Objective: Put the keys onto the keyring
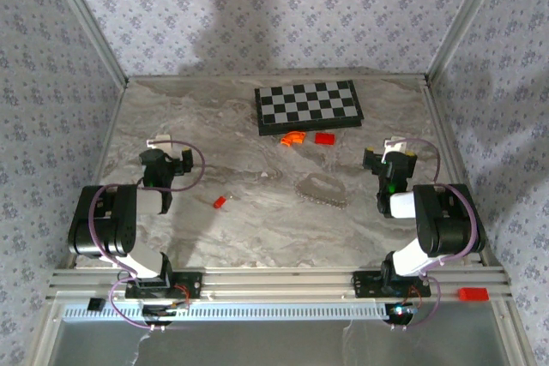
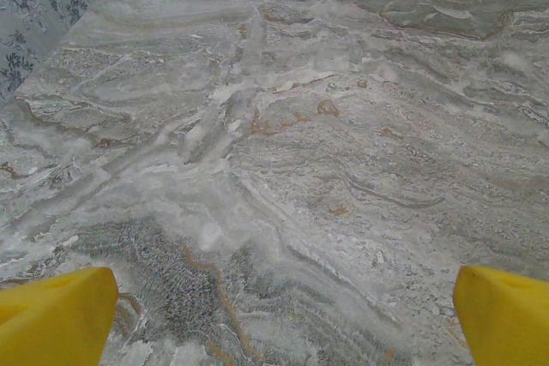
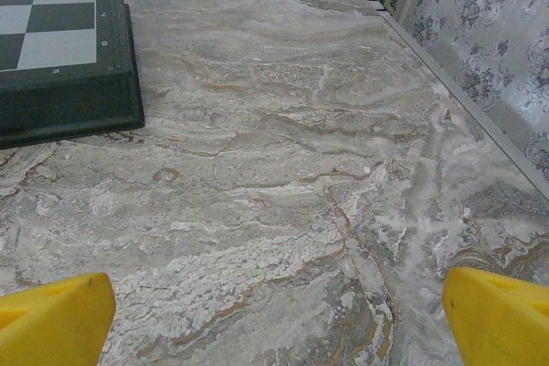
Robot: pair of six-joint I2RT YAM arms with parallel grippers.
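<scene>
A tiny red key [image 1: 220, 201] lies on the marble table, left of centre. The keyring [image 1: 322, 189], a thin silvery chain loop, lies flat near the middle, to the key's right. My left gripper [image 1: 160, 141] stands open at the left of the table, well back and left of the key; its yellow fingertips [image 2: 57, 315] frame bare marble. My right gripper [image 1: 392, 145] stands open at the right, off to the keyring's right, with yellow fingertips [image 3: 497, 324] wide apart over bare table. Neither holds anything.
A black-and-white chessboard [image 1: 309, 105] lies at the back centre, its corner [image 3: 64, 57] in the right wrist view. An orange curved piece [image 1: 294, 137] and a red block [image 1: 323, 138] sit in front of it. Another red block [image 1: 472, 294] rests on the front rail. Metal frame posts line both sides.
</scene>
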